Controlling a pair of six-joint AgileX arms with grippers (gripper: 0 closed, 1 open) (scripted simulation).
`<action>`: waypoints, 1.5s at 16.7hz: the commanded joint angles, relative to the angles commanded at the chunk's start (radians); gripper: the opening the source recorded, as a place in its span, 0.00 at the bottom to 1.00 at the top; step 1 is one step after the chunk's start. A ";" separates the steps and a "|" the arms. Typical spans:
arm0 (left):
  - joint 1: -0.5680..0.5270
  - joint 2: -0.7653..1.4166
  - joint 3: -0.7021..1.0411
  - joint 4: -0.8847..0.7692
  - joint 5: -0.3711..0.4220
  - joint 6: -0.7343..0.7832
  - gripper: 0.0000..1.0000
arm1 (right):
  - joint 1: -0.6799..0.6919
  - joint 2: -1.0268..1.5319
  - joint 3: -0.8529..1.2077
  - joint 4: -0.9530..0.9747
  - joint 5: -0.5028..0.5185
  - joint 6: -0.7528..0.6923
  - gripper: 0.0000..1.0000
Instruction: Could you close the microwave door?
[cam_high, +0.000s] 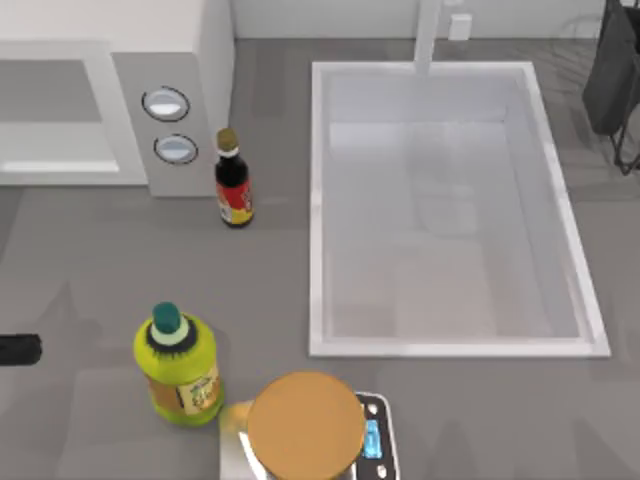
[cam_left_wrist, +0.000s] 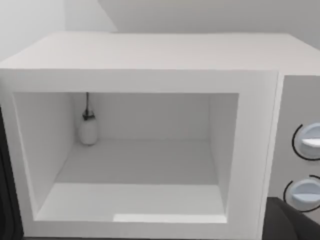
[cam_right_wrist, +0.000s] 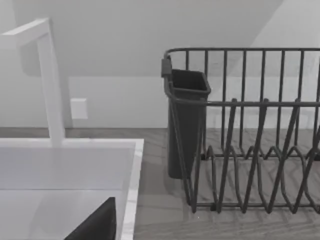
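Observation:
The microwave (cam_high: 170, 60) stands at the table's far left, a white box with two round knobs (cam_high: 165, 103) on its grey side panel. Its front is open: the left wrist view looks straight into the cavity (cam_left_wrist: 135, 165), where a small whitish object with a dark top stands in the back left corner, knobs (cam_left_wrist: 307, 142) at the side. The microwave door is out of view; a dark strip (cam_left_wrist: 4, 190) at the cavity's hinge side cannot be identified. A dark part of my left gripper (cam_high: 18, 348) pokes in at the table's left edge, well in front of the microwave. A dark wedge of my right gripper (cam_right_wrist: 95, 225) hangs over the sink's corner.
A dark sauce bottle (cam_high: 233, 180) stands just right of the microwave. A green bottle (cam_high: 178, 365) and a brown round lid on a scale (cam_high: 305, 425) sit near the front. The white sink (cam_high: 320, 200) with its faucet (cam_right_wrist: 50, 80) fills the right; a black dish rack (cam_right_wrist: 250, 140) stands beyond.

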 joint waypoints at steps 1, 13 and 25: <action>-0.014 0.006 0.004 0.002 -0.014 0.000 0.00 | 0.000 0.000 0.000 0.000 0.000 0.000 1.00; -0.222 0.065 0.039 0.027 -0.222 0.001 0.00 | 0.000 0.000 0.000 0.000 0.000 0.000 1.00; -0.054 0.233 0.198 -0.040 -0.078 0.081 0.00 | 0.000 0.000 0.000 0.000 0.000 0.000 1.00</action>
